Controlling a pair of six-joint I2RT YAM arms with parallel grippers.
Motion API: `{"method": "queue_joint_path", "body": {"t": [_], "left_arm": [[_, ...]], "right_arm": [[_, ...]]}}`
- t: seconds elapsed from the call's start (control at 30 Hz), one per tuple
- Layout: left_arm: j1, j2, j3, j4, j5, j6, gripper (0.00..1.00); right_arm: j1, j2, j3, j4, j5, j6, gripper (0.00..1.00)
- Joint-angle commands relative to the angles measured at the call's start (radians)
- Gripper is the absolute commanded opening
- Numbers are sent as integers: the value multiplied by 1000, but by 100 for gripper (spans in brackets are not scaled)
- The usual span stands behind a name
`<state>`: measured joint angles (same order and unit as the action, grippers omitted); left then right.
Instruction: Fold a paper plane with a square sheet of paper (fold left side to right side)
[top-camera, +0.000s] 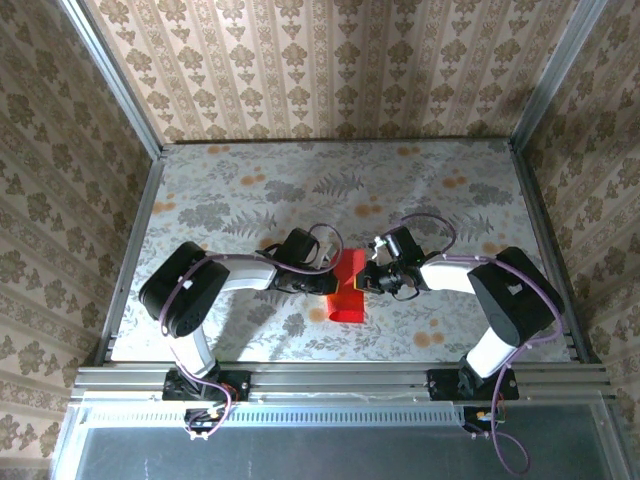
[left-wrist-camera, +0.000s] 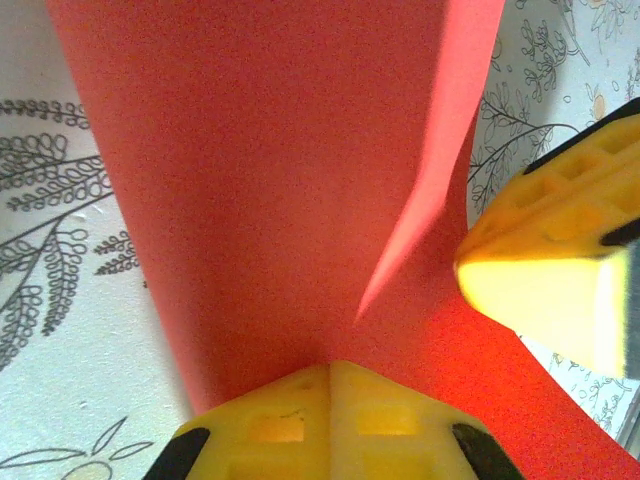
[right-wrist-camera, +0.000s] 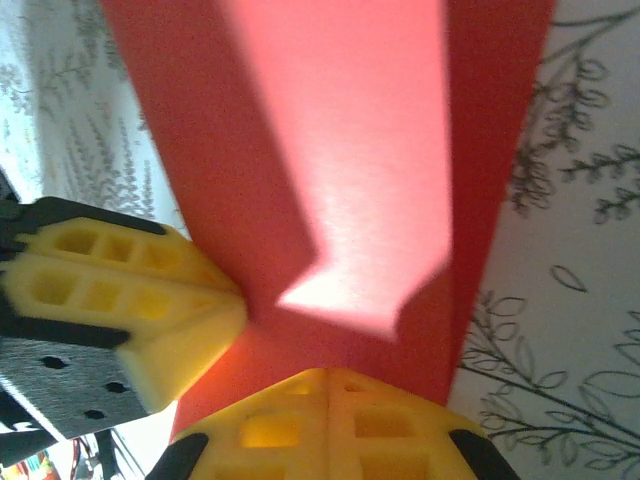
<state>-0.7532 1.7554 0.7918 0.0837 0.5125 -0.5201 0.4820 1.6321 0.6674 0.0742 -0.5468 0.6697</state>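
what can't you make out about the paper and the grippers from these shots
- Red paper's full outline: in the top view the left gripper and right gripper overlap it; the wrist views crop it at the frame edges.
- Whether the shut grippers pinch it or just press on it: their own fingertips hide the contact.
- Its fold edges: blurred in the right wrist view.

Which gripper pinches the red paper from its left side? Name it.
The left gripper: it is shut on the left edge of the red paper, while the right gripper pinches it from the opposite side.
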Motion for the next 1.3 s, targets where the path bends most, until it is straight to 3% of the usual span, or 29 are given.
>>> {"method": "queue_joint_path", "body": {"t": [0.0, 0.53, 0.8, 1.27], "left_arm": [[-8, 26, -24, -10, -5, -7, 0], [-7, 9, -44, 13, 18, -18, 0], [-11, -40, -94, -3, 32, -26, 0], [-69, -195, -239, -35, 48, -67, 0]], "right_arm": [[10, -19, 33, 32, -7, 25, 0], [52, 195, 150, 26, -2, 21, 0], [45, 251, 154, -118, 86, -27, 0], [37, 268, 148, -144, 107, -36, 0]]}}
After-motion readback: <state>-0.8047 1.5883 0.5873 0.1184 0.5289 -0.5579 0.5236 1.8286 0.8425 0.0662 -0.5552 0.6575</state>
